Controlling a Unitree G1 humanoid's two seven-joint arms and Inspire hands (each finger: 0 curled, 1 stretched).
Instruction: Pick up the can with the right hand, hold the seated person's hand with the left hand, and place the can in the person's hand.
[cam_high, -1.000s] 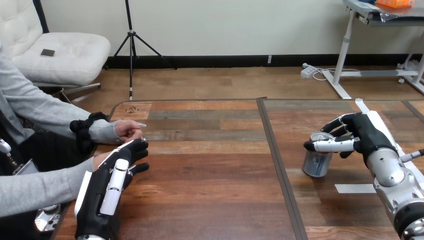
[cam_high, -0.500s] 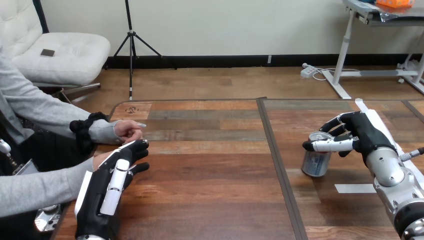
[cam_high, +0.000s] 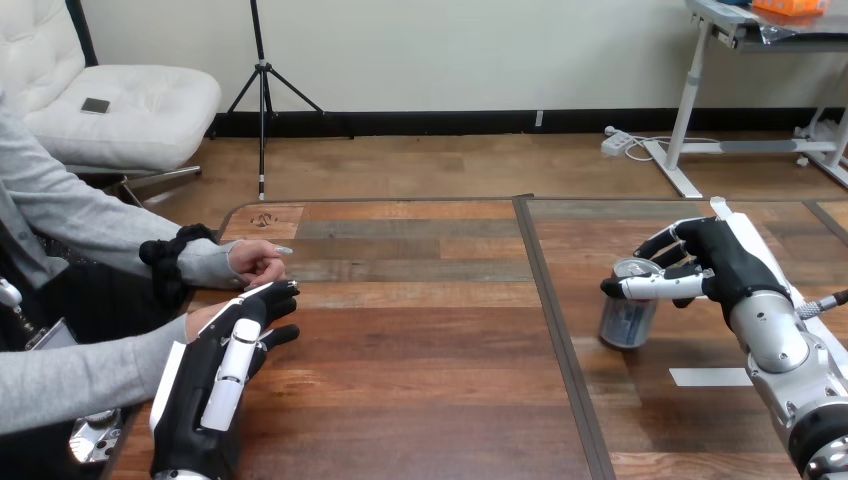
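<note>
- We see a wooden table from above the robot's shoulders, with its two arms coming in from the bottom edge.
- The can is on the right half of the table, at about 3 o'clock from the table's middle. Its long axis is upright or very nearly so.
- The right hand is at the can's top. The can lies at 9 o'clock from the palm, between the thumb across its near side and the fingers curled round its far side.
- We judge this a closed grasp (we cannot tell whether the base has left the wood).
- The left hand is at 9 o'clock, well apart from the can. Its fingers are straight and point to 1 o'clock.
- It lies over the person's nearer hand, touching it but not curled round it.
- The person's farther hand rests just beyond, at 12 o'clock from the left hand.
- We judge that the can must travel toward 9 o'clock, across the whole table.
</note>
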